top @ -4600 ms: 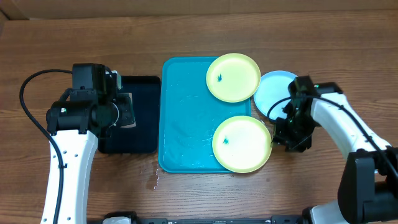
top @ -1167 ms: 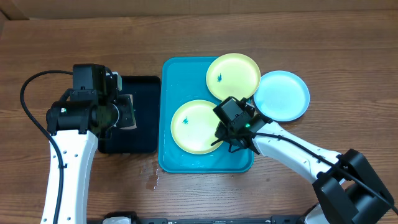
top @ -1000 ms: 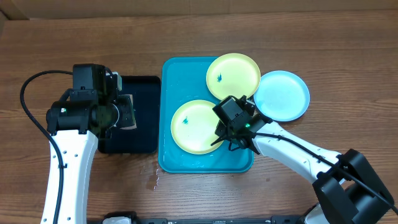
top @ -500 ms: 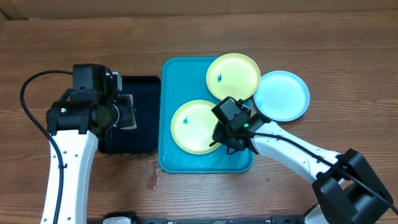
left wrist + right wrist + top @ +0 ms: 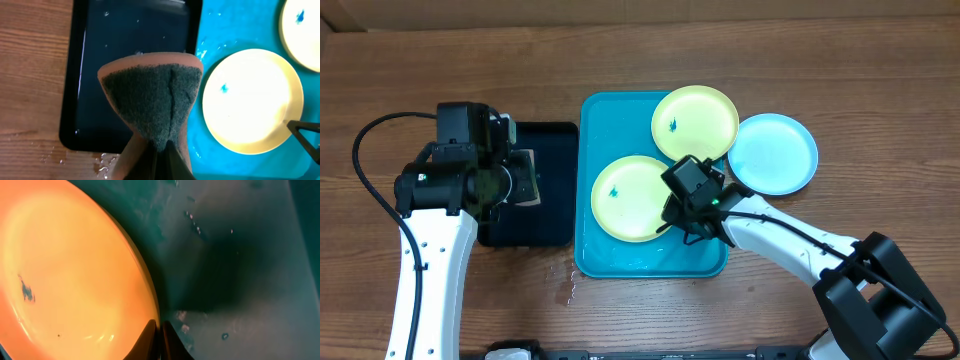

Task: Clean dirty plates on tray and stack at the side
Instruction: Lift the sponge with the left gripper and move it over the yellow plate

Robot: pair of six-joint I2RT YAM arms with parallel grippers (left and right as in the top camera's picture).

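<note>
Two yellow-green plates lie on the turquoise tray [image 5: 602, 255]. The near plate [image 5: 631, 198] carries a small blue smudge, as does the far plate [image 5: 695, 123]. A light blue plate [image 5: 775, 153] lies on the table right of the tray. My right gripper [image 5: 670, 222] is shut on the near plate's right rim, seen up close in the right wrist view [image 5: 159, 330]. My left gripper [image 5: 159, 160] is shut on a sponge [image 5: 152, 100] with a dark scouring face, held over the black tray [image 5: 545, 200]. The near plate also shows in the left wrist view [image 5: 252, 107].
The black tray [image 5: 125, 45] lies left of the turquoise tray and holds a film of water. Water drops lie on the wood [image 5: 565, 290] by the turquoise tray's front left corner. The turquoise tray's floor [image 5: 240, 255] is wet.
Since the oldest frame my right gripper has dragged the near yellow-green plate leftward across the tray. In the last half second it slid a little further left. The left arm has not moved.
</note>
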